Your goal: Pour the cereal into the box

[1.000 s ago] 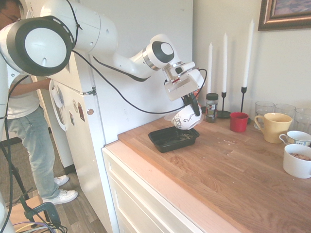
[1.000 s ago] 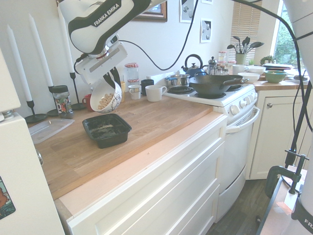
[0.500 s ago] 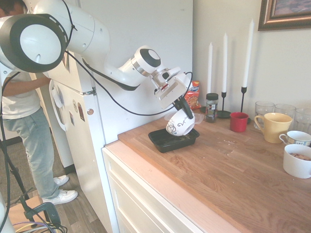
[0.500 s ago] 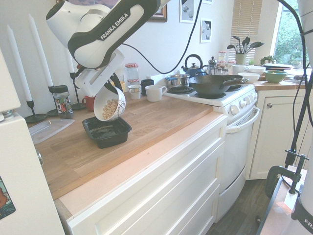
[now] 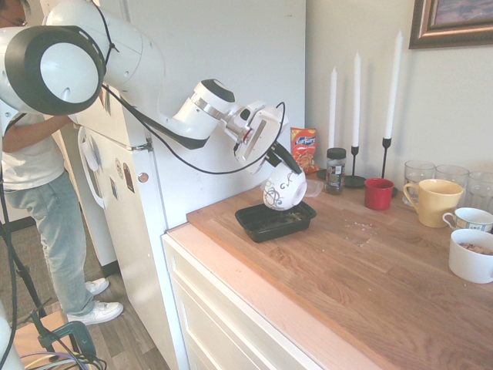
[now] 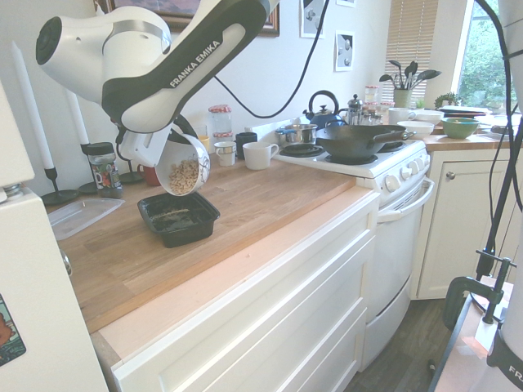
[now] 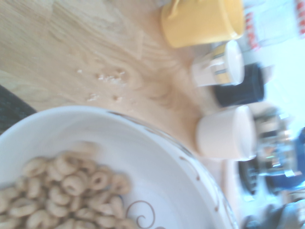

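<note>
With the hand (image 5: 279, 158) clamped on the bowl (image 5: 284, 190) and the cereal (image 6: 185, 177) inside it, tilted above the box (image 6: 179, 219), tip gradually, keeping the lower lip within the box's rim.

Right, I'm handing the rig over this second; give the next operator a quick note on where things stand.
Gripper: shut on the rim of the swirl-patterned white bowl, bowl tipped steeply above the box.
Cereal: a heap of rings, in the bowl.
Box: black tray on the wooden counter, under the bowl.
Done: bowl gripped, brought over the box and tilted.
Left: tip the bowl further until the cereal drops into the box. The rim's aim probably deserves a check first.
</note>
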Robot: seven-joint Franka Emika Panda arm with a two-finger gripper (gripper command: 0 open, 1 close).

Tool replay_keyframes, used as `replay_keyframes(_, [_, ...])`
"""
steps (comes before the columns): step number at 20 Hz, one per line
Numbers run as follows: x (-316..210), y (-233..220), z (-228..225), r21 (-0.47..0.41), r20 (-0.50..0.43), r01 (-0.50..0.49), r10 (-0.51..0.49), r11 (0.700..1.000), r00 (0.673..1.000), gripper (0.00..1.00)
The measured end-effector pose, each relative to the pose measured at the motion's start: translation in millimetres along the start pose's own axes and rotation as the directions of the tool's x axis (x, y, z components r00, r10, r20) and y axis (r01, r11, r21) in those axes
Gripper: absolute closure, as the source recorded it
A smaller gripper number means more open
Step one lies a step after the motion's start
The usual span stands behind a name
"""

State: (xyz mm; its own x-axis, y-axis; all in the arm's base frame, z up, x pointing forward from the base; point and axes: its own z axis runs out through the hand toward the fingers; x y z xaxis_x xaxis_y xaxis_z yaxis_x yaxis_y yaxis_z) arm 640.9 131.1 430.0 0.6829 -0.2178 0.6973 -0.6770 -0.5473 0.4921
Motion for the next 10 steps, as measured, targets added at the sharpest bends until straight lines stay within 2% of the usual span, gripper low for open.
replay_keyframes(10, [-11.4, -28.6, 9.7, -0.07, -0.121, 0.059, -0.067, 0.996, 0.99, 1.0])
